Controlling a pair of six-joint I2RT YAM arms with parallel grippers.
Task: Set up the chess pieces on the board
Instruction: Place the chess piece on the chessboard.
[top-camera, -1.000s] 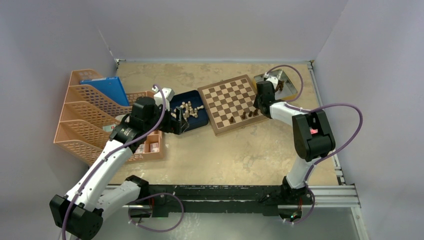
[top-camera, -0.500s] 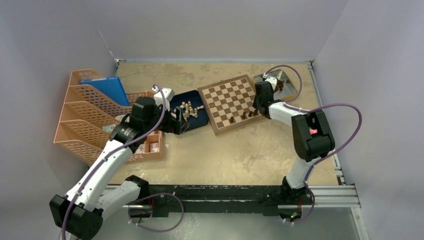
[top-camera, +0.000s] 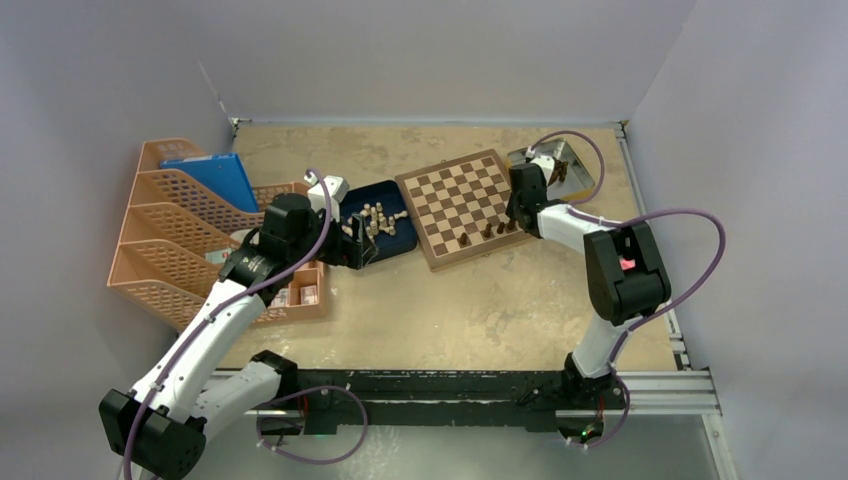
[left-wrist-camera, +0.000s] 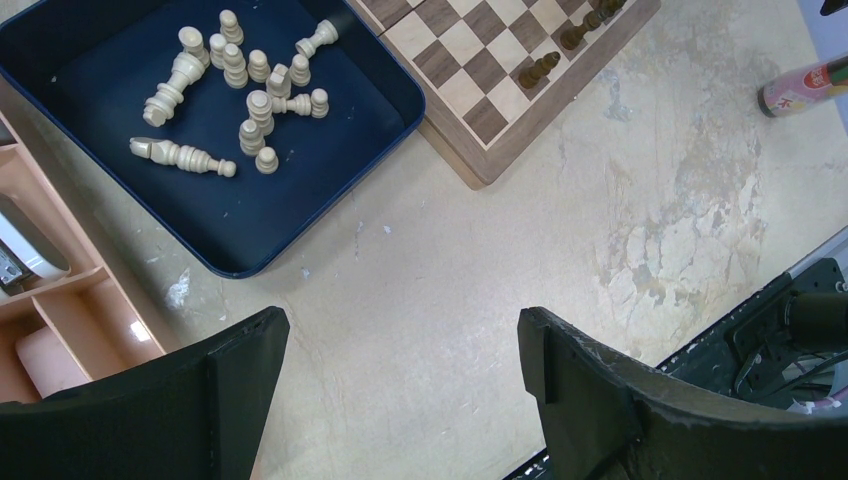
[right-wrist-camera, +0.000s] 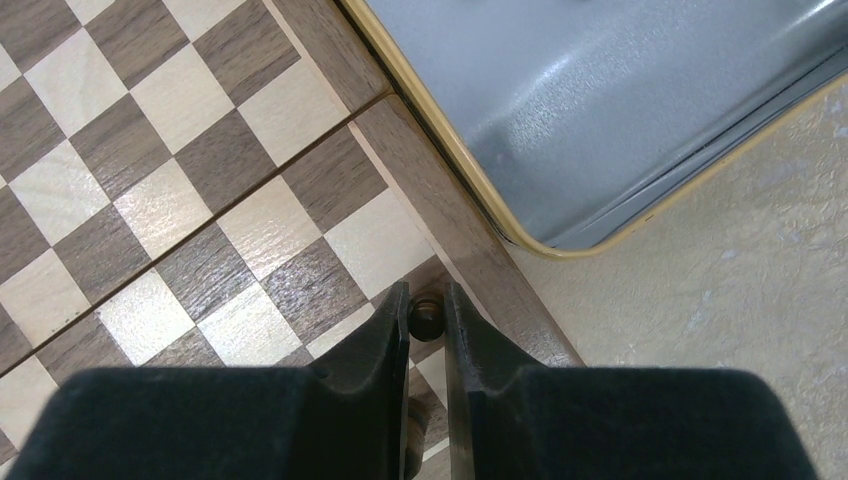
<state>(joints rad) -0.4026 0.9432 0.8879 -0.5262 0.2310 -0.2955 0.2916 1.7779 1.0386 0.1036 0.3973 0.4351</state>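
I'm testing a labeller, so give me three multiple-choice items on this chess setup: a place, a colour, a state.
1. The right hand is: A) wide open; B) shut on a small dark brown wooden chess piece; C) shut on nothing.
2. The pale cream wooden chess pieces lie: A) on the checkered wooden board; B) in the dark blue tray; C) in the right hand.
3. The pieces standing on the board are: A) dark brown; B) cream; C) red.
Answers: 1 B, it pinches the piece at the board's edge; 2 B, all lie inside the tray; 3 A, only dark ones stand there.
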